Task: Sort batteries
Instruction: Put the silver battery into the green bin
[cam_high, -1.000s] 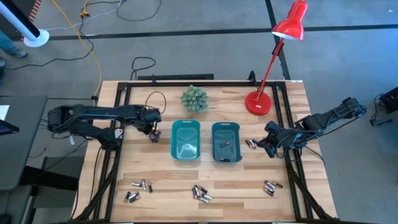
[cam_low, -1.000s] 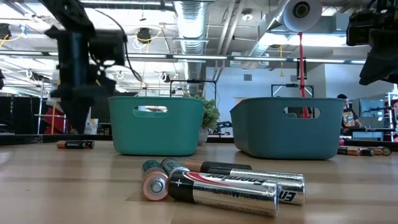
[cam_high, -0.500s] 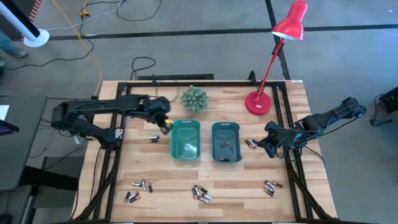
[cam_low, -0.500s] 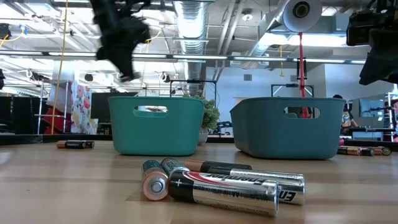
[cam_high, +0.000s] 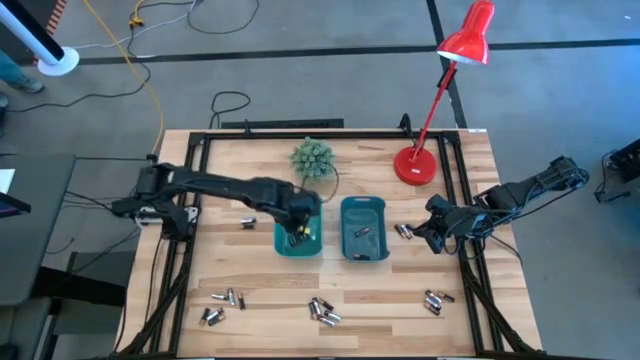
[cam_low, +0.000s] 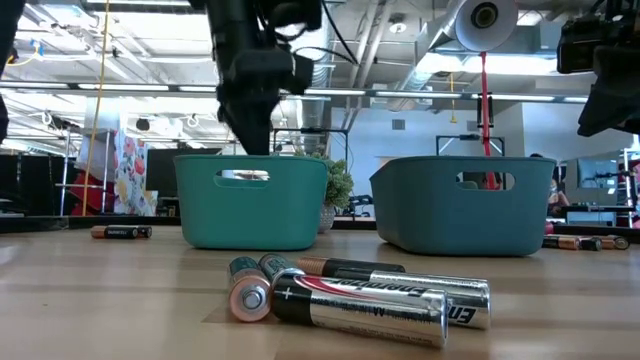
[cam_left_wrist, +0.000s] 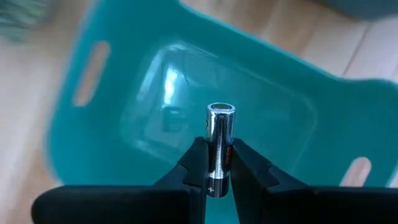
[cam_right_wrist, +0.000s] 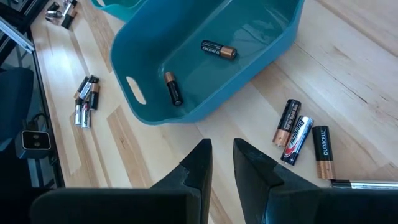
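Left gripper: your left gripper (cam_left_wrist: 217, 163) hangs over the left bin (cam_high: 283, 238), fingers clamped on a silvery battery (cam_left_wrist: 219, 134) that stands up between them; the wrist view shows the bin's bare floor under it.
Right gripper: your right gripper (cam_right_wrist: 222, 160) hangs over bare wood by the table's right edge, beside the right bin (cam_high: 375, 205); its fingers stand a narrow gap apart with nothing between them.
Right bin: you have two dark copper-ended cells (cam_right_wrist: 218, 50) lying on its floor, apart from each other.
Loose batteries: you have three cells (cam_right_wrist: 300, 138) side by side on the wood just beside the right bin, two cells (cam_high: 247, 223) left of the left bin, and clusters along the front: front left (cam_high: 221, 303), front middle (cam_high: 323, 311), front right (cam_high: 433, 301).
Edges: a black frame (cam_high: 196, 180) runs along the table's sides and back; the left arm crosses the left rail.
Open room: you have bare wood between the bins and the front clusters. The narrow strip between the two bins is clear.
Back of table: a green plant (cam_high: 312, 158) and a red lamp (cam_high: 415, 165) stand behind the bins.
Low view only: it shows the bins' handle slots (cam_low: 245, 176) and the front-middle batteries (cam_low: 356, 295) close up.
High view only: it shows every cluster together.
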